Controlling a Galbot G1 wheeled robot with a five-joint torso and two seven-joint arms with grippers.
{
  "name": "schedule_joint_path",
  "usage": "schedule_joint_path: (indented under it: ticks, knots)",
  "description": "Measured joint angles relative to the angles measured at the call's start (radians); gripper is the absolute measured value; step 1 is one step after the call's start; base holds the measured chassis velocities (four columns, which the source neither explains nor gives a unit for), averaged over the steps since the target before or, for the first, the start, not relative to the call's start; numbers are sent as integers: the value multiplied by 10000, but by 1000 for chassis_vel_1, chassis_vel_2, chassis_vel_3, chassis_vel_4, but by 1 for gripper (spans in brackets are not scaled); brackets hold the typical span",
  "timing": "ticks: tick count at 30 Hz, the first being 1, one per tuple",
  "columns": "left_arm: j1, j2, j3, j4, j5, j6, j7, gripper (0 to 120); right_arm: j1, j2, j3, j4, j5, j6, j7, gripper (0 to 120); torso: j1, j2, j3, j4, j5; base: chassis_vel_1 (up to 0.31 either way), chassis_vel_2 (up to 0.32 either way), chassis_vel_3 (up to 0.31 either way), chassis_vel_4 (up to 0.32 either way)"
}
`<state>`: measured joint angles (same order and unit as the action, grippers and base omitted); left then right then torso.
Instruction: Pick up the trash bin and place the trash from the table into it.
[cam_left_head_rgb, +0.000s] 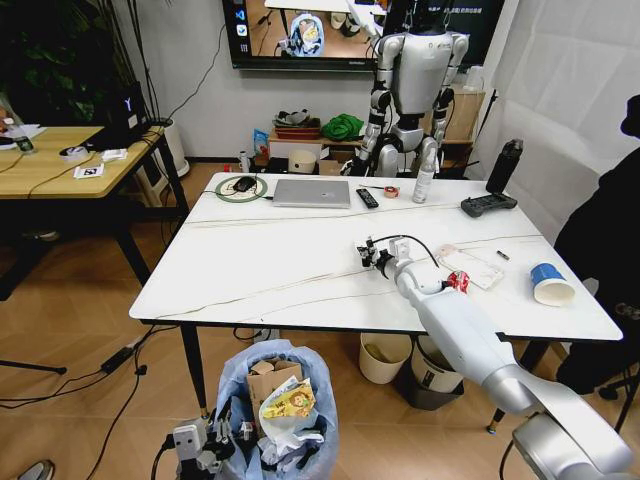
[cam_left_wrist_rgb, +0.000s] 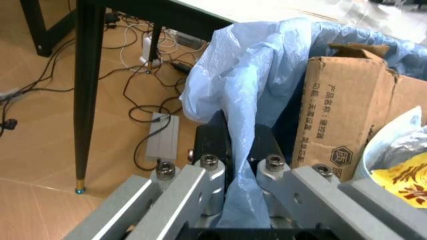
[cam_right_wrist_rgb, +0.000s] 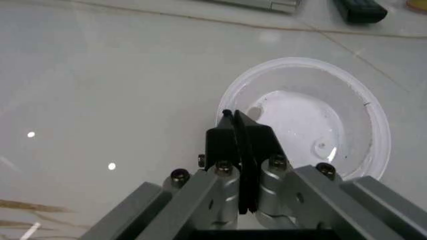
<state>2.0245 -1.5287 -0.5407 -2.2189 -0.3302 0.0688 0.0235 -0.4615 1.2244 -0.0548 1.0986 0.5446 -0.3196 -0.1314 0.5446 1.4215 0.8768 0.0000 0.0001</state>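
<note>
Pinching a clear lid (cam_right_wrist_rgb: 313, 130) (rim only) — right gripper (cam_right_wrist_rgb: 240, 125); left gripper (cam_left_wrist_rgb: 237, 150) clamps the trash bin (cam_left_wrist_rgb: 267, 65) bag.

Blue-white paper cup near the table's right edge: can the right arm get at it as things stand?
Probably not right away. The right gripper is already shut on a clear plastic lid, so it has no free grip. Otherwise the way looks open: only bare table, a wrapper and a crumpled red can lie toward the paper cup.

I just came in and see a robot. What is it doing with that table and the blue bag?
It is tidying up. Its left tool pinches the bag rim of the trash bin, held below the table and already holding cardboard and wrappers. Its right tool is shut on a clear plastic lid over the tabletop. A paper cup waits there.
</note>
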Motion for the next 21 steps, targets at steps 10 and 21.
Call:
schedule_joint_path:
  ticks: [10, 21]
  knots:
    - [-182, 211, 109, -2, -113, 98, -31, 1, -989, -1401, 92, 2753, 1125, -416, 504, 0, 0, 0, 0, -4, -1, 0, 0, 0, 0]
    - [-513, 227, 19, 113, -363, 235, -209, 1, -1927, -2268, -383, 4807, 2086, -324, 609, 0, -1, 0, -1, -2, -3, 0, 0, 0, 0]
